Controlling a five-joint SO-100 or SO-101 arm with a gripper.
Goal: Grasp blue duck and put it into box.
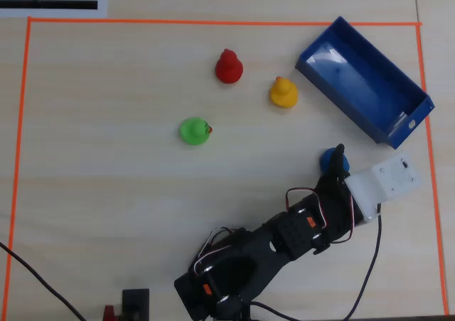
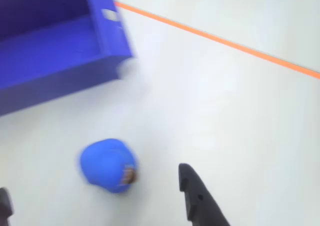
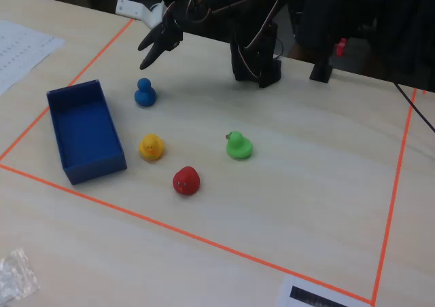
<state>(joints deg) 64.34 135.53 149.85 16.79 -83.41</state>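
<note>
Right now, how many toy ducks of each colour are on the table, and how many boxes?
Small rounded blue toy duck: 1
Small rounded yellow toy duck: 1
Small rounded green toy duck: 1
Small rounded red toy duck: 1
Long shallow blue plastic box: 1
Total: 5 things, 4 ducks and 1 box.

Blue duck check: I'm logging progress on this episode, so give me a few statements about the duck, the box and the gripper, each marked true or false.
1. The blue duck stands on the table, outside the box. True.
2. The gripper holds the blue duck between its fingers. False: in the fixed view it hangs above the duck, apart from it, and holds nothing.
3. The box has ducks in it. False: it is empty in the overhead view.
4. The yellow duck sits beside the box's long wall. True.
5. The red duck lies closest to the gripper. False: the blue duck is closest.
</note>
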